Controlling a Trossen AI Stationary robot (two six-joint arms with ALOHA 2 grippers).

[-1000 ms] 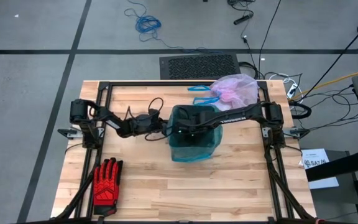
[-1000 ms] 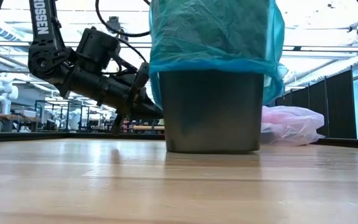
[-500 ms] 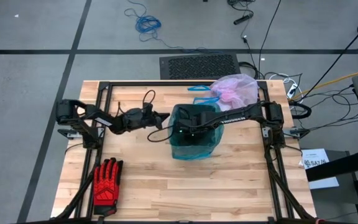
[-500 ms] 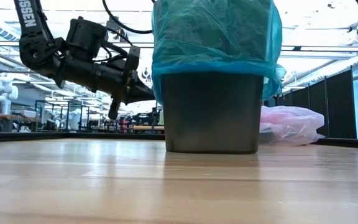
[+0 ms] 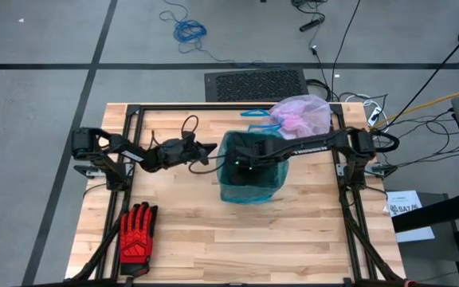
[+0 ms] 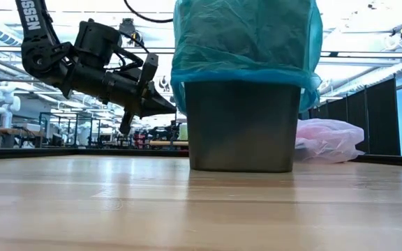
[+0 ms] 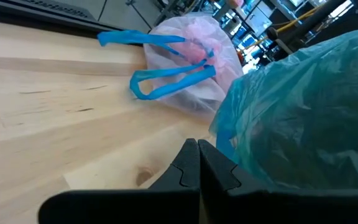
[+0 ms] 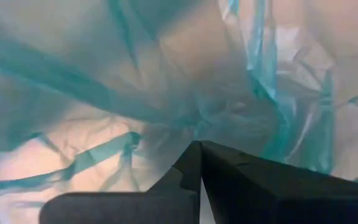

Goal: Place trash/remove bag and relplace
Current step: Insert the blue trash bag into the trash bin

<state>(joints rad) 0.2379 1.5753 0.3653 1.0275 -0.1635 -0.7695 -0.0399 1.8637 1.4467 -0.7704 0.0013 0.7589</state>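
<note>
Reaching into teal bag [image 5: 249, 171], right gripper [image 8: 200, 149] jaws closed, empty

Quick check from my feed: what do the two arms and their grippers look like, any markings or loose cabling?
Both arms are dark, near-black, jointed links. The left arm carries a thin black cable looping above its wrist; white lettering runs down its upper link in the low view. The right arm has white lettering along its forearm. The left gripper and right gripper have matte black, wedge-shaped fingers tapering to points.
</note>
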